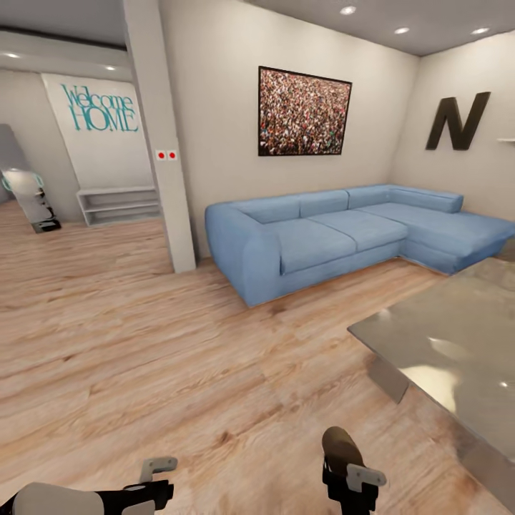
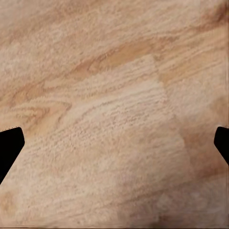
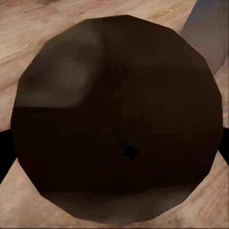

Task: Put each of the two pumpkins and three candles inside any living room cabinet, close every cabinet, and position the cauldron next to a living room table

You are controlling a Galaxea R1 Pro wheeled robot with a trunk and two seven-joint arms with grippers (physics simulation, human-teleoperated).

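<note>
With the right claw [image 1: 348, 478] clamped on the dark candle [image 3: 117, 119] and the left claw [image 2: 114, 143] spread empty, a loose grip near the grey desk [image 1: 458, 343] could drop it.

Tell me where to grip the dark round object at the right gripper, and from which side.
Grip the dark round object, probably a candle, across its widest girth, coming in head-on along the axis of the right gripper. The right wrist view shows a near-circular outline centred between the fingers, so any two opposite flanks serve. It spans almost the whole opening, so little clearance is left.
</note>
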